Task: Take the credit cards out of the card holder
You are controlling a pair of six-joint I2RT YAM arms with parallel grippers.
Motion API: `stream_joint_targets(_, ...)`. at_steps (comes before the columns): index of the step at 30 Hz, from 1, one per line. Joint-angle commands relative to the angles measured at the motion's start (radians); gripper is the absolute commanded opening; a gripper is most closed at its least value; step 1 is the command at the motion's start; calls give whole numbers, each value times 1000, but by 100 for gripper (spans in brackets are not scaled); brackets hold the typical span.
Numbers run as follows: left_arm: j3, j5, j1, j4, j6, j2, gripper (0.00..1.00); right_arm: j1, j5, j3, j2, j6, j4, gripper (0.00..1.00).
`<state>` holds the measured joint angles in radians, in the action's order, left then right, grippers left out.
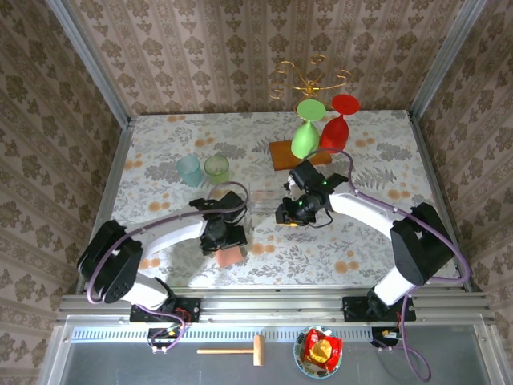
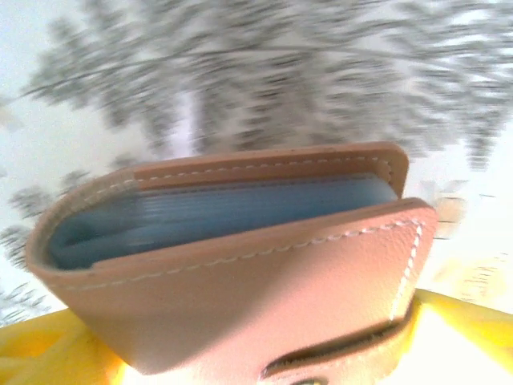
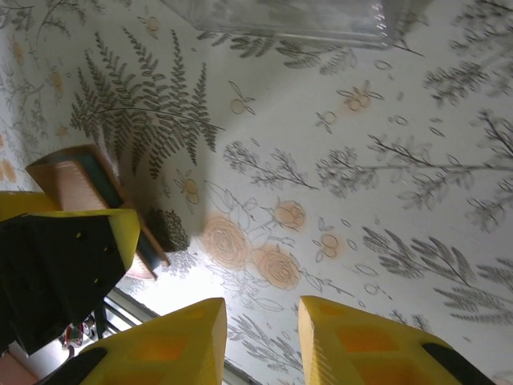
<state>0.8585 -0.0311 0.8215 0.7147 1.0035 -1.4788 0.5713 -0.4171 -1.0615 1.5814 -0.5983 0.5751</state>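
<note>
Fern-and-flower cloth is covering the counter (image 1: 385,160), and brown patterned wallpaper is closing it in on three sides. Near the front edge, left of centre, the left end effector (image 1: 224,237) is grasping the card holder (image 1: 231,256). From the left wrist, the brown leather holder is sitting on edge between the yellow fingers (image 2: 56,353). It is gaping slightly and showing blue-grey sleeves inside. I cannot tell whether cards are lying in them, nor whether the holder is touching the cloth.

The right end effector (image 1: 298,212) is hovering near the middle of the counter, apart from the holder. Its fingers are released, with only bare cloth between them.

Behind it, a green goblet (image 1: 304,138) and a red goblet (image 1: 337,128) are hanging upside down over a wooden board (image 1: 280,156). A teal cup (image 1: 190,170) and a green cup (image 1: 216,168) are standing side by side to the left.
</note>
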Motion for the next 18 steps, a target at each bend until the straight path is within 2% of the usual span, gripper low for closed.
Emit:
stream_joint_targets(1, 112, -16, 48, 38, -124, -86, 85, -13, 46, 45, -68, -30, 12, 30)
stream_joint_targets(5, 220, -42, 96, 49, -171, -189, 84, -29, 75, 92, -130, -47, 25, 30)
stream_joint_targets(11, 292, -88, 109, 22, -206, -285, 84, -44, 107, 148, -198, -69, 42, 30)
stream_joint_targets(18, 302, -84, 108, 18, -230, -267, 84, -42, 110, 198, -261, -123, 6, 30)
